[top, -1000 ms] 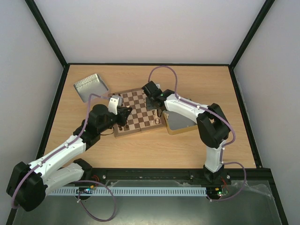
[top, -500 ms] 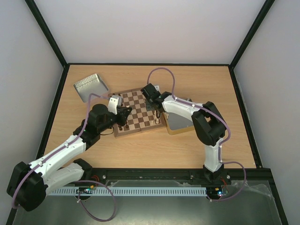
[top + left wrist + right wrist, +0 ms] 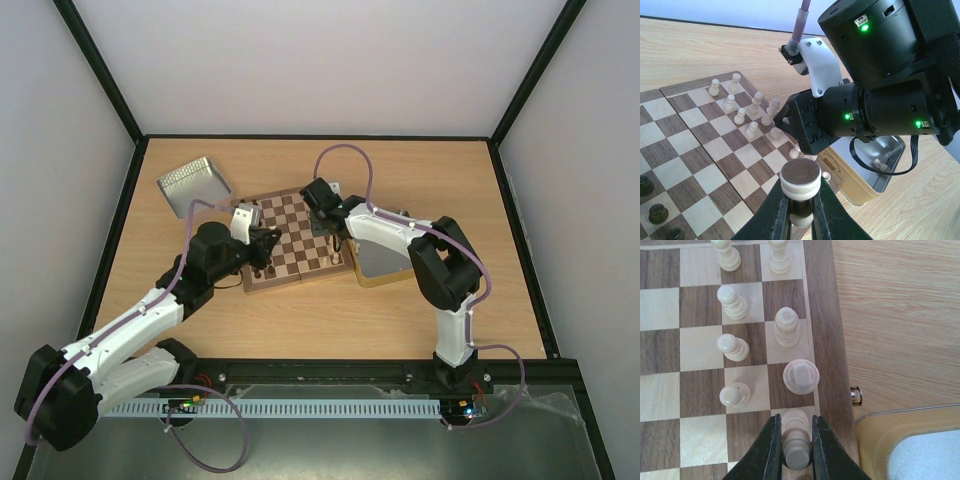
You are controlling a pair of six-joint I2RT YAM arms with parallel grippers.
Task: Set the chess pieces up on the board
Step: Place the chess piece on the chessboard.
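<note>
The board (image 3: pixel 292 222) lies mid-table. My left gripper (image 3: pixel 266 246) hovers over its near left part, shut on a cream chess piece (image 3: pixel 800 186) whose brown felt base faces the camera. My right gripper (image 3: pixel 322 216) is low over the board's right edge, shut on another cream piece (image 3: pixel 796 442) that stands on a light square in the outermost column. Beside it stand more cream pieces (image 3: pixel 801 376) in two rows (image 3: pixel 755 102). Dark pieces (image 3: pixel 657 212) are on the opposite side.
A gold tin (image 3: pixel 385 262) touches the board's right edge; one cream pawn (image 3: pixel 880 162) lies in it. A silver tin lid (image 3: pixel 193 183) rests at the back left. The board's metal clasp (image 3: pixel 855 395) sticks out toward the tin. Black frame rails border the table.
The right arm shifted a little to the left and its elbow drew in, then it held still. The left arm and its piece have not moved.
</note>
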